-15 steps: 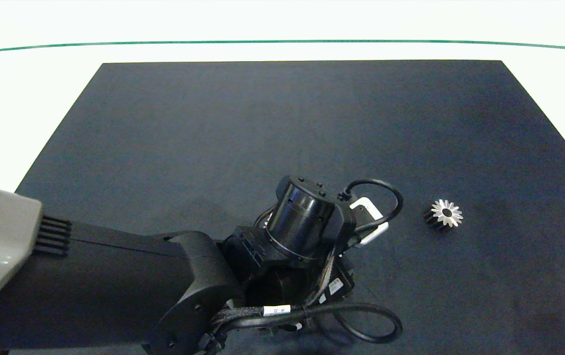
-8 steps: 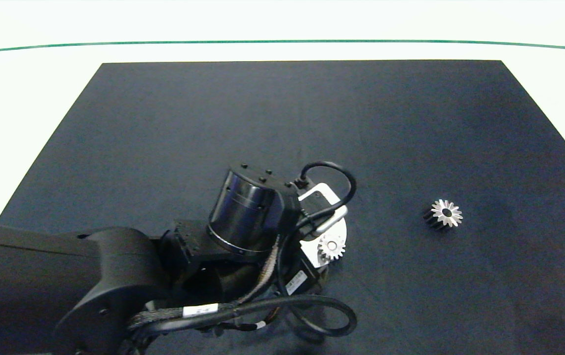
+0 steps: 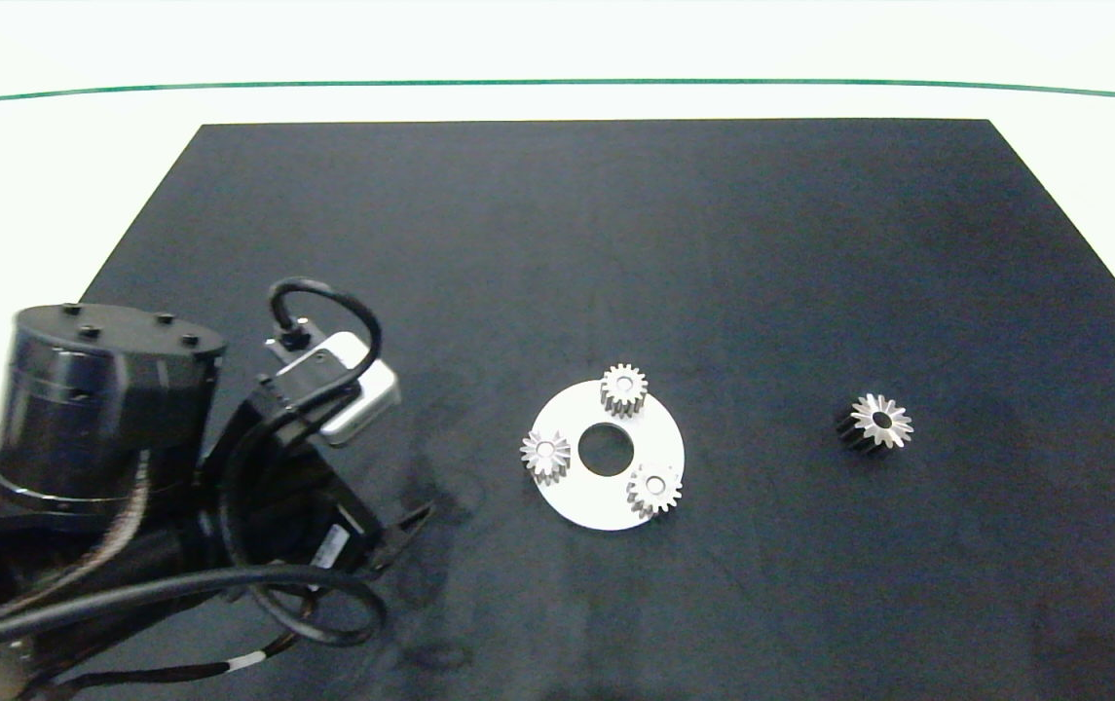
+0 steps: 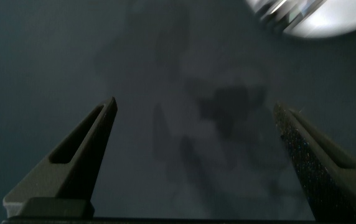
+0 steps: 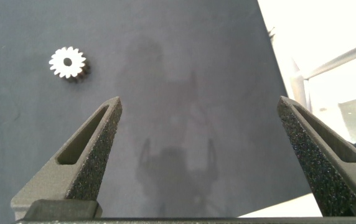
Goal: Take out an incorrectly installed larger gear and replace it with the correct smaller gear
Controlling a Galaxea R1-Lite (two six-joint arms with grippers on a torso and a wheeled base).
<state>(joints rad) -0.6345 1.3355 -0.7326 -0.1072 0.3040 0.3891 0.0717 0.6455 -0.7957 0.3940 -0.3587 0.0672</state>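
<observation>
The larger gear [image 3: 874, 424], silver with long pointed teeth and dark sides, lies alone on the black mat at the right. It also shows in the right wrist view as the larger gear [image 5: 68, 63]. A white disc [image 3: 606, 498] at the mat's middle carries three alike small gears: one at the back [image 3: 623, 389], one on the left [image 3: 545, 456], one at the front right [image 3: 654, 491]. I cannot tell which is the task's smaller gear. My left gripper [image 4: 195, 106] is open and empty, left of the disc. My right gripper [image 5: 199, 99] is open and empty over the mat.
The black mat [image 3: 576, 243] lies on a white table [image 3: 51, 175]. My left arm [image 3: 109, 428] with its looping cables fills the near left corner. The right arm is out of the head view. The mat's edge [image 5: 277, 87] runs close to the right gripper.
My left arm has drawn back to the left from over the white disc, uncovering the disc and its three small gears. The larger gear has not moved.
</observation>
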